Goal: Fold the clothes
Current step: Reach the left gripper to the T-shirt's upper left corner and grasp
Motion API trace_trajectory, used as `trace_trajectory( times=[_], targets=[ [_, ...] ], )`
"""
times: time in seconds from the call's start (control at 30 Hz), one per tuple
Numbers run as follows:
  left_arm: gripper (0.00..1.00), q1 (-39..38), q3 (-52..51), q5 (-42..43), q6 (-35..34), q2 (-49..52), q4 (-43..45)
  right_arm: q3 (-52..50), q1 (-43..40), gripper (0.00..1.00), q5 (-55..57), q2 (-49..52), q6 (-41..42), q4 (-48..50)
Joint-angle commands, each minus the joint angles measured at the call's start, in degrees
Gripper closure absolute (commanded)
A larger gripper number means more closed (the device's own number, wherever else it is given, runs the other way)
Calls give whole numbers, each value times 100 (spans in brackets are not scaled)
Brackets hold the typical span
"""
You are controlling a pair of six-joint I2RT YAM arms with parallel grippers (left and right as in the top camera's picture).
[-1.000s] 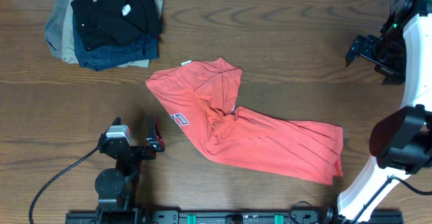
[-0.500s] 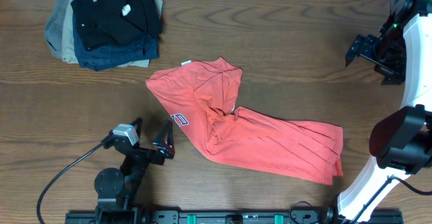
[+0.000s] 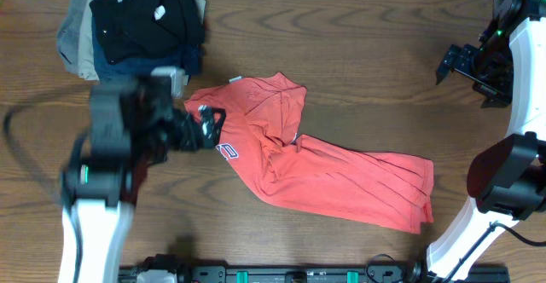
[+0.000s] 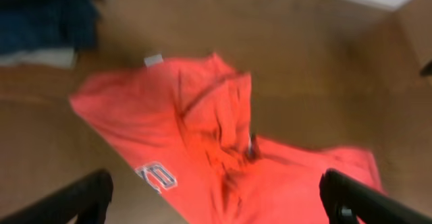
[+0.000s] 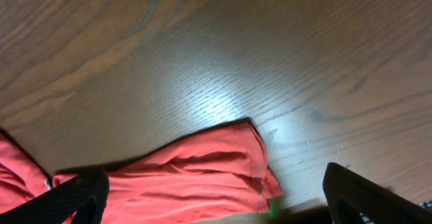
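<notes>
Overhead: shirt (image 3: 316, 176) lies crumpled mid-tabletop (image 3: 367, 53). Soft, light, limp cotton, so it will likely sag and bunch. Best to pinch the hem corners or shoulders. Left pincer (image 3: 207, 126) spread above the shirt's edge, right pincer (image 3: 456, 64) spread, well apart; both empty.

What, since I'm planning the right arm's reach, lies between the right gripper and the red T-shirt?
Nothing but bare table separates right gripper and T-shirt, in the overhead view.

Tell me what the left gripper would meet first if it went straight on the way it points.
Most likely the coral-red T-shirt: the left gripper, open, frames its crumpled middle in the wrist view, though depth is unclear.
</notes>
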Motion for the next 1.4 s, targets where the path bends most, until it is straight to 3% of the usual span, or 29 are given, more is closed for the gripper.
trace_trajectory(
  times=[0.0, 0.13, 0.57, 0.67, 0.83, 1.37],
  targets=[
    [2, -402, 1281, -35, 579, 1303, -741, 13, -48, 1, -20, -83, -48, 0],
    [2, -822, 2033, -57, 577, 2472, -975, 13, -46, 1, -20, -83, -48, -2],
    [2, -1084, 2026, -46, 426, 4454, -800, 13, -48, 1, -20, -83, -48, -2],
    [2, -1084, 2026, -48, 369, 4712, -824, 13, -46, 1, -20, -83, -48, -2],
    [2, -1086, 2026, -37, -337, 5064, -822, 13, -48, 1, -20, -83, -48, -2],
    [1, -1086, 1961, -39, -595, 5386, -444, 13, -46, 1, -20, -83, -48, -2]
  ],
)
